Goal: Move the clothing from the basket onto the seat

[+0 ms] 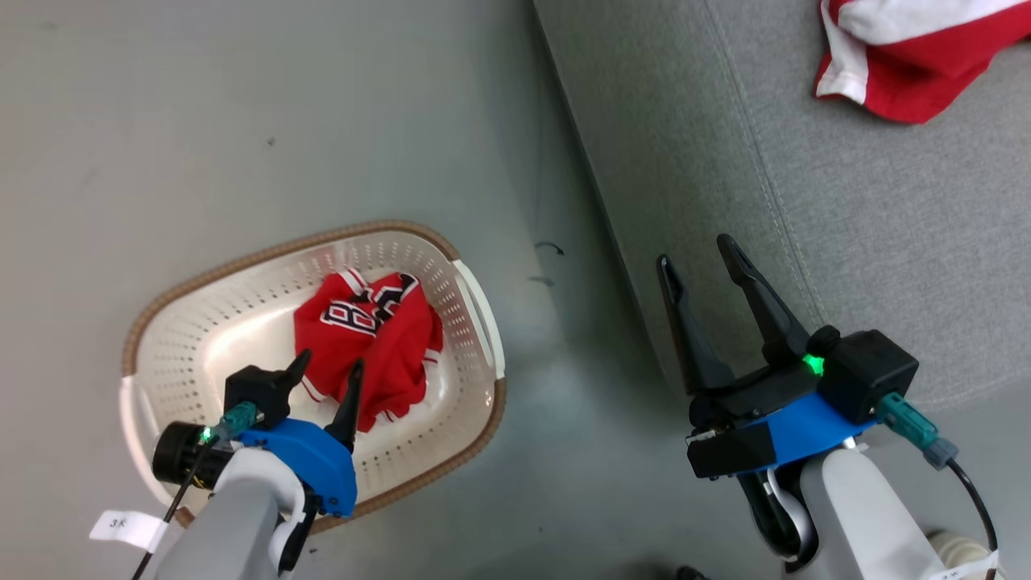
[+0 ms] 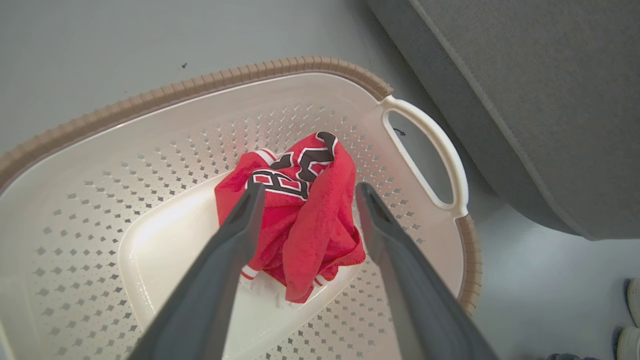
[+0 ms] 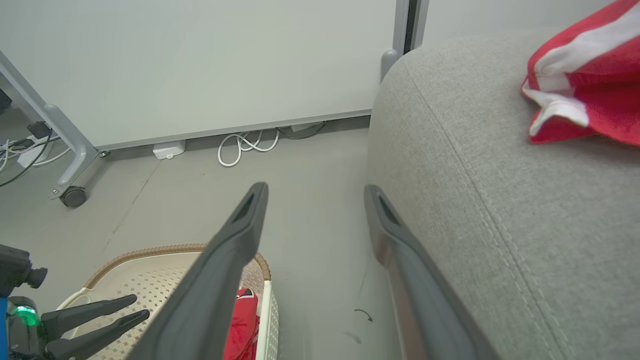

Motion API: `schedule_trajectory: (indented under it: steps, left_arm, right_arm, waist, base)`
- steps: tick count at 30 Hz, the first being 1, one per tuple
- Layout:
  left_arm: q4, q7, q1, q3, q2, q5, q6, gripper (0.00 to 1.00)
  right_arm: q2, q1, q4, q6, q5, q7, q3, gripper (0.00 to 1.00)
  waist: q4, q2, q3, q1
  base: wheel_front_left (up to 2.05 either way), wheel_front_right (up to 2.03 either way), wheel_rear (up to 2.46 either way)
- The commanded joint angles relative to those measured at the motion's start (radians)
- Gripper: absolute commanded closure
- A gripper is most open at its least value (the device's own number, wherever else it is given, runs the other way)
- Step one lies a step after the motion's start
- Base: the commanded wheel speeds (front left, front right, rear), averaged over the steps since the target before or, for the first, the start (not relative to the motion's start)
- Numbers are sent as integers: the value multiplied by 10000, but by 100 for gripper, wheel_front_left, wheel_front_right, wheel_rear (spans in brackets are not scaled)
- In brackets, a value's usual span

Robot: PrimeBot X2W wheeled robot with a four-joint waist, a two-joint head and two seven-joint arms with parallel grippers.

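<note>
Red cloth with black-and-white lettering, the lettered garment, lies crumpled in the basket, toward its three o'clock side in the head view, near the white handle. The basket stands on the grey floor. The seat is at about two o'clock from it, with a strip of floor between them. The striped garment lies on the seat, in the one o'clock corner of the head view, so I judge that one half of the task is done.

The left gripper hangs over the six o'clock part of the basket, its fingers pointing to twelve o'clock. Its jaws stand wide apart and hold nothing. In the left wrist view the lettered garment lies straight ahead at twelve o'clock, between the lines of the two fingers. Whether the tips touch the cloth, I cannot tell. The heap is longer from twelve to six o'clock than across, so the fingers stand on both sides of its narrow width, which seems good for closing on it.

The right gripper is also fully open and empty. It hovers over the near edge of the seat, well apart from the basket. The left arm is clearly the nearer one, and I judge that the next move calls for going down onto the heap.
</note>
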State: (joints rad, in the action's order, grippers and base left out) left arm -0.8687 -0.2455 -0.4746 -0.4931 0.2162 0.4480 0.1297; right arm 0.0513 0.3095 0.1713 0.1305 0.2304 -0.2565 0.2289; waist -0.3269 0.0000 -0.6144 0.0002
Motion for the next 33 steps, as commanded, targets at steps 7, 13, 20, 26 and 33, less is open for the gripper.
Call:
schedule_trajectory:
  steps: [7, 13, 20, 26, 33]
  left_arm:
    - [-618, 4, -856, -997, 437, -101, 6, 0]
    - [-1194, -38, -1420, -1477, 730, 124, 6, 0]
    - [-1707, -131, -1959, -1844, 1025, 242, 6, 0]
    - [-2209, -185, -2230, -2227, 1195, 535, 6, 0]
    - [-2584, -139, -2447, -2659, 1124, 1058, 7, 100]
  right_arm:
    - [-15, 513, -26, 5, 454, -93, 272, 0]
    - [-15, 664, -375, 5, 681, -96, 401, 0]
    - [-14, 756, -609, 5, 961, -94, 637, 0]
    - [-14, 820, -695, 5, 1140, -95, 785, 0]
    - [-14, 769, -612, 5, 1154, -94, 750, 0]
  waist:
    - [-570, 0, -1282, -2]
    - [-819, 0, -1911, -2]
    - [-1119, 0, -2399, -2]
    - [-1315, 0, -2553, -2]
    - [-1326, 0, -2457, -2]
  base:
    - [0, 0, 0]
    - [0, 0, 0]
    - [0, 0, 0]
    - [0, 0, 0]
    - [0, 0, 0]
